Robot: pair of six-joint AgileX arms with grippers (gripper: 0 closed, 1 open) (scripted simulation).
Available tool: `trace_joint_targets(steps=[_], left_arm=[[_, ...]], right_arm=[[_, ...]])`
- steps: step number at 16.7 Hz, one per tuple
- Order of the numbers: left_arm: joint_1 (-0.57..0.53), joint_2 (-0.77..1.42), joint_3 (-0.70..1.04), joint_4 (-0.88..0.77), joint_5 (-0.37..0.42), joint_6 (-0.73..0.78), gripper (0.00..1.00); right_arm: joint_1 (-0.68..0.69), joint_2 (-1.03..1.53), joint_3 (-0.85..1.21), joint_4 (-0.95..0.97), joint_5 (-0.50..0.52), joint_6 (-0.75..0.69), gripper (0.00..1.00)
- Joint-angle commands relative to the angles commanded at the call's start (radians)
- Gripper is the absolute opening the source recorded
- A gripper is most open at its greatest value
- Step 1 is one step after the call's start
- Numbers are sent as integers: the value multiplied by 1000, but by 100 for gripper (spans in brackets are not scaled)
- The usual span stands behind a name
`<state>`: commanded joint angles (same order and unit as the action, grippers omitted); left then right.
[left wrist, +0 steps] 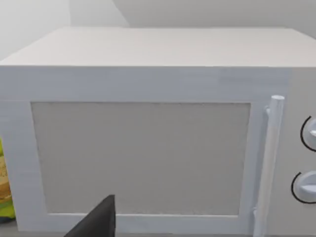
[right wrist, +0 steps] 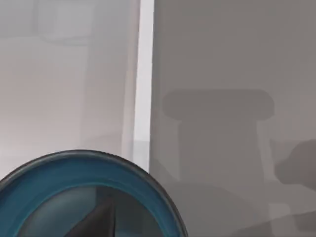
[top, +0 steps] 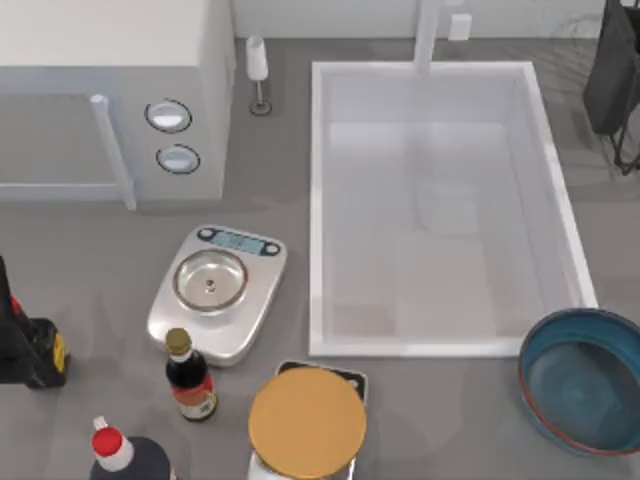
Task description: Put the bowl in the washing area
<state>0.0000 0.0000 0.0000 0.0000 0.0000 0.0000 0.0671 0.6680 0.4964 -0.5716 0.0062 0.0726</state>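
The bowl (top: 583, 380) is deep blue with a thin dark rim. It stands upright on the grey counter at the front right, just past the front right corner of the washing area (top: 435, 205). That is a big white sink basin with a raised rim and a white tap (top: 427, 35) at its back. In the right wrist view the bowl (right wrist: 74, 173) lies close below my right gripper (right wrist: 101, 222), beside the sink's rim (right wrist: 143, 74). My left gripper (left wrist: 98, 222) faces the microwave door.
A white microwave (top: 110, 90) fills the back left, and a silver scale (top: 217, 292) stands in front of it. A sauce bottle (top: 189, 378), a red-capped bottle (top: 118, 455) and a tan disc (top: 307, 422) crowd the front. Black shapes sit at the left edge (top: 30, 345) and back right (top: 615, 75).
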Motion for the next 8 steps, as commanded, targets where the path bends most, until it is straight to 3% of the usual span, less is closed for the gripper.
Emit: trace_joint_targets(steps=[8], left_arm=[[0, 0, 0, 0, 0, 0, 100]], right_arm=[[59, 590, 421, -483, 3, 60, 100]])
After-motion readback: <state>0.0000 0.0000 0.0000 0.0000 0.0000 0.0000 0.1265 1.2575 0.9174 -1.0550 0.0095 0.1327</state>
